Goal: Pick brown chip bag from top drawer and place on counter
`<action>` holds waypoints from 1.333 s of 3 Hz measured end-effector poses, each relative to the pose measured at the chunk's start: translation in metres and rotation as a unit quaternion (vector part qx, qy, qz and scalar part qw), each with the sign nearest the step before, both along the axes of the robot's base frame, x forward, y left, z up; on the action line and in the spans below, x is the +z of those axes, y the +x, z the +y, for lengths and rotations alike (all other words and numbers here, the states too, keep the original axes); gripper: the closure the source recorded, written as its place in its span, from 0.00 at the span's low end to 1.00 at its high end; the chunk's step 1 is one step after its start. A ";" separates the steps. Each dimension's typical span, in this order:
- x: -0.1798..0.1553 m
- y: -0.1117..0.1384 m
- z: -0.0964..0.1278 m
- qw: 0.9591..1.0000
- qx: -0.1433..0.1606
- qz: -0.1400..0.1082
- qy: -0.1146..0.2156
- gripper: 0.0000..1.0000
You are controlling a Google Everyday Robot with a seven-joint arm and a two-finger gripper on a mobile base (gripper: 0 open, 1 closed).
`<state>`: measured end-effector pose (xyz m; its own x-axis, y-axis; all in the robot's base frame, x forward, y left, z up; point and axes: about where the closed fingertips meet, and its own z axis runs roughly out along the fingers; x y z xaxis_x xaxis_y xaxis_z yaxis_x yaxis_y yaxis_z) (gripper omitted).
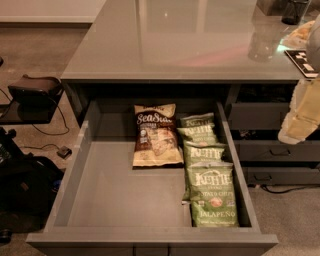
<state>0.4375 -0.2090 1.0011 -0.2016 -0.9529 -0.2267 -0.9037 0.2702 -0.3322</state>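
The brown chip bag (156,136) lies flat in the open top drawer (115,190), near its back middle, with tan bands at top and bottom and white script. Three green Kettle bags (210,192) lie in an overlapping row just to its right. The grey glossy counter (175,45) spans the frame above the drawer. My gripper (301,120) shows as a pale shape at the right edge, to the right of the drawer and well apart from the brown bag. It holds nothing that I can see.
Narrower dark drawers with bar handles (272,150) sit to the right of the open drawer. A dark cup (295,11), a clear container (262,42) and a black-and-white tag (302,62) stand on the counter's right. A black chair (32,92) and cables are on the floor at left.
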 end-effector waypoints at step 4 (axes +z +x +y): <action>-0.079 0.039 0.069 0.998 0.006 -0.038 0.058 0.00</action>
<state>0.4766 -0.1404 0.9218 -0.1695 -0.9214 -0.3498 -0.8806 0.3010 -0.3661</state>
